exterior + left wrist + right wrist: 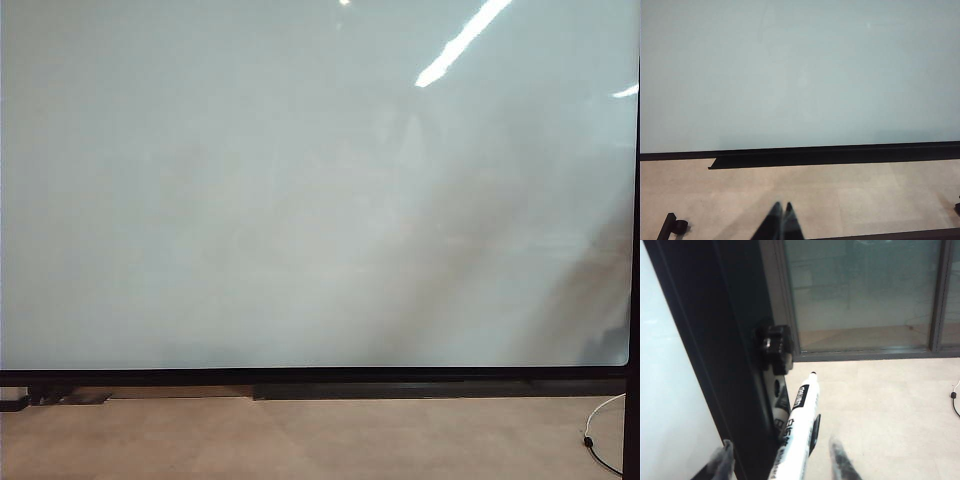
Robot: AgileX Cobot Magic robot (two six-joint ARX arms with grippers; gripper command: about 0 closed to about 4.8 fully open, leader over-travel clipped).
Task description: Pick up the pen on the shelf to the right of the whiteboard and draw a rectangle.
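With the left gripper (781, 216) closed near the floor, the right gripper (782, 460) straddles the pen (796, 430) beside the whiteboard (670, 390) frame, jaws open, so a skewed close could knock it away.

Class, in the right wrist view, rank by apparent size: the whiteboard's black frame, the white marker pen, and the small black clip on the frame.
1. The whiteboard's thick black frame, by far the largest.
2. The slim white-barrelled marker pen, though its nearness to the camera enlarges it.
3. The small black clip on the frame, smallest.
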